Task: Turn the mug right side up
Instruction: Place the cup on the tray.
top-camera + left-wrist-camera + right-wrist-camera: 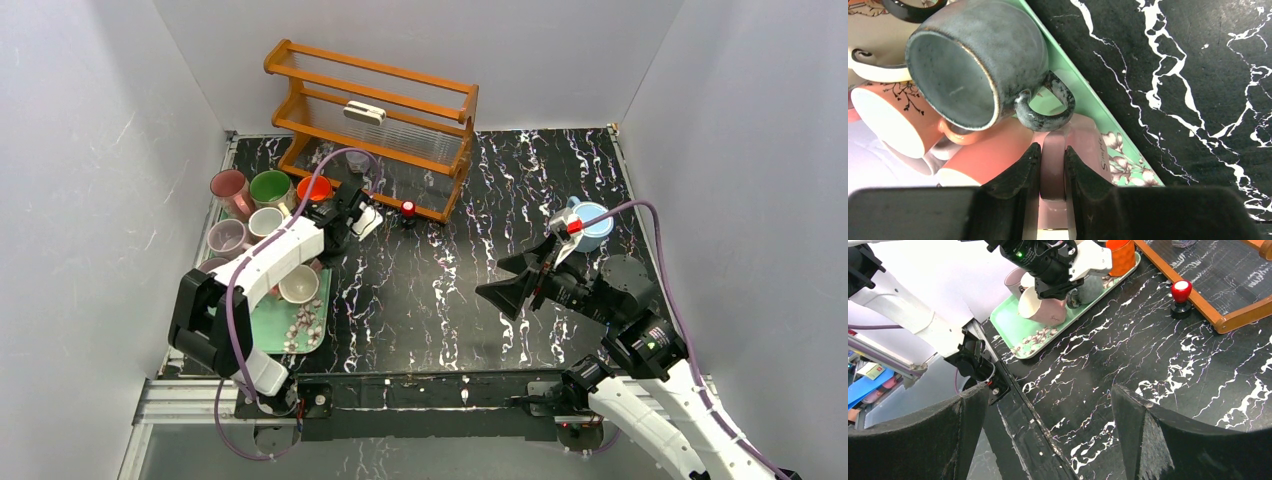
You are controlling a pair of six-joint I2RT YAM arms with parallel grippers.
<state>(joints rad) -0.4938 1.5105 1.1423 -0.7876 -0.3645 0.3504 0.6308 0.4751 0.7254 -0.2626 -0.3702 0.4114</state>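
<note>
The mug (pixel 1083 150) is pink with dark script on its side. In the right wrist view this mug (pixel 1045 307) lies tilted on its side over the green tray (pixel 1018 332), cream mouth toward the tray's near end. My left gripper (pixel 1053 150) is shut on its handle, one finger on each side. From above, the mug's cream mouth shows beside the left gripper (pixel 350 215). My right gripper (pixel 508 280) hangs open over the black table at centre right, with nothing between its fingers (pixel 1143 430).
A grey-blue mug (pixel 973 60) and salmon mugs (pixel 898 120) lie close beside the held one. Pink (pixel 230 188), green (pixel 270 187) and orange (pixel 313 187) mugs stand at the left. An orange rack (pixel 375 130), a red-topped knob (pixel 408 209) and a blue mug (pixel 590 225) stand farther back.
</note>
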